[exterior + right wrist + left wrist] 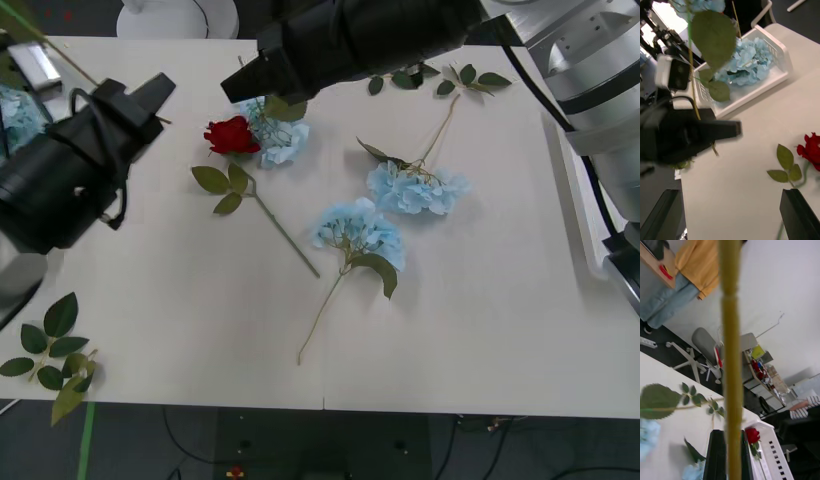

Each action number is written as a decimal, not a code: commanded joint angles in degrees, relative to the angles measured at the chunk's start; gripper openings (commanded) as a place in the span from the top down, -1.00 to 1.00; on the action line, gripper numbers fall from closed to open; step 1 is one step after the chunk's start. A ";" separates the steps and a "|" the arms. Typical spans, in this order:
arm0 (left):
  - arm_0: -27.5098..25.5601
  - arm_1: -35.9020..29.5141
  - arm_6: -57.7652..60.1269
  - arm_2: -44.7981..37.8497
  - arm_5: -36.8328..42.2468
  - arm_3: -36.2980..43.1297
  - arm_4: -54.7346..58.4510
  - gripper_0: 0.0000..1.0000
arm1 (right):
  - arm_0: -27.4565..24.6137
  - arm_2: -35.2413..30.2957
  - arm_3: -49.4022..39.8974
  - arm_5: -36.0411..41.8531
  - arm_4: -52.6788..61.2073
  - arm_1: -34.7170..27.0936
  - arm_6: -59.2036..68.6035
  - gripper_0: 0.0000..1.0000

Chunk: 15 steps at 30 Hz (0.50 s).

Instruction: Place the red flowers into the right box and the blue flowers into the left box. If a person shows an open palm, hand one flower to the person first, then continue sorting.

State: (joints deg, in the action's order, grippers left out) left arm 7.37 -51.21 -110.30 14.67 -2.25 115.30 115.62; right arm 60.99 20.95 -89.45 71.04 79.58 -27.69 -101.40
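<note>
We log the left end effector (150, 95) raised over the left part of the white counter (480, 330), black fingers clamped tight on the thin yellow-green stem (732, 352) of an artificial flower; in the right wrist view that stem (692, 75) rises from the fingers past broad green leaves to a pale-blue petal cluster (703, 4). Behind it stands a white slotted plastic box (780, 56) already holding a fluffy pale-blue hydrangea (747, 62). The right end effector (240, 80) hangs over the far middle of the counter, its black fingers (799, 213) spread wide and holding nothing. Just beside it lies a deep-red artificial rose (232, 135) on a long green stem, touching a pale-blue hydrangea bloom (280, 140). Two more pale-blue hydrangeas lie mid-counter, one (415, 188) farther, one (360, 232) nearer. In the left wrist view a second white box (769, 450) holds another red rose (752, 435). Bare green leaf sprigs (50, 355) sit at the near left corner.
</note>
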 commanded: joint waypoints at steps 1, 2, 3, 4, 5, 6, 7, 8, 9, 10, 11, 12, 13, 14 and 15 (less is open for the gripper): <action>-6.32 -9.52 -0.79 -8.61 2.16 0.10 4.35 1.00 | 2.82 -1.61 -0.99 2.26 -0.48 -5.62 -0.73 -0.53; -6.85 -10.22 -0.70 -9.40 2.68 -0.61 4.70 1.00 | 2.82 -1.70 -0.73 2.44 -0.48 -5.97 -0.11 -0.53; -7.90 -12.07 -0.62 -11.51 4.62 -2.80 5.67 1.00 | 2.82 -1.88 0.06 2.79 -0.74 -6.85 1.82 -0.53; -8.34 -12.59 -0.62 -12.48 5.50 -3.68 6.28 1.00 | 2.82 -2.05 0.33 2.79 -0.92 -6.93 2.61 -0.53; -9.31 -14.00 -0.62 -14.15 7.08 -5.70 7.16 1.00 | 2.82 -2.05 1.12 2.70 -1.09 -7.37 4.19 -0.53; -9.92 -14.62 -0.62 -15.20 8.49 -7.28 7.60 1.00 | 2.82 -2.14 1.73 2.61 -1.36 -7.64 5.60 -0.53; -10.45 -15.58 -0.62 -16.34 10.42 -9.66 8.04 1.00 | 2.91 -2.14 2.44 2.26 -2.15 -7.99 7.53 -0.53; -10.71 -16.28 -0.70 -17.22 12.00 -12.03 8.48 1.00 | 2.82 -2.14 2.70 1.73 -2.94 -8.25 9.64 -0.53; -10.89 -16.99 -0.79 -18.01 13.32 -14.05 8.75 1.00 | 2.82 -2.14 2.88 1.30 -3.82 -8.43 11.84 -0.53; -11.06 -17.60 -0.79 -18.72 14.46 -16.16 8.83 1.00 | 2.91 -2.14 3.14 0.68 -4.96 -8.60 14.30 -0.53; -11.06 -18.13 -0.70 -18.98 15.17 -17.22 8.83 1.00 | 2.91 -2.14 3.23 0.42 -5.40 -8.52 15.53 -0.53; -11.06 -19.19 -0.70 -19.60 16.57 -20.12 8.83 1.00 | 2.91 -2.05 3.49 -0.11 -6.45 -8.52 19.22 -0.53; -10.89 -20.42 -0.79 -20.12 18.33 -23.28 8.83 1.00 | 2.91 -1.96 3.58 -0.73 -7.77 -8.60 23.18 -0.53; -10.27 -21.73 -0.79 -20.21 20.09 -26.71 8.75 1.00 | 2.91 -1.70 3.67 -1.34 -9.09 -8.52 27.22 -0.53; -9.66 -22.35 -0.70 -20.21 21.14 -28.47 8.66 1.00 | 2.82 -1.61 3.67 -1.69 -9.62 -8.52 29.24 -0.53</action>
State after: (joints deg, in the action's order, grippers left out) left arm -2.49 -68.10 -110.30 -3.57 15.69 92.35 123.81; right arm 61.02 20.33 -85.51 70.97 72.13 -34.33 -79.10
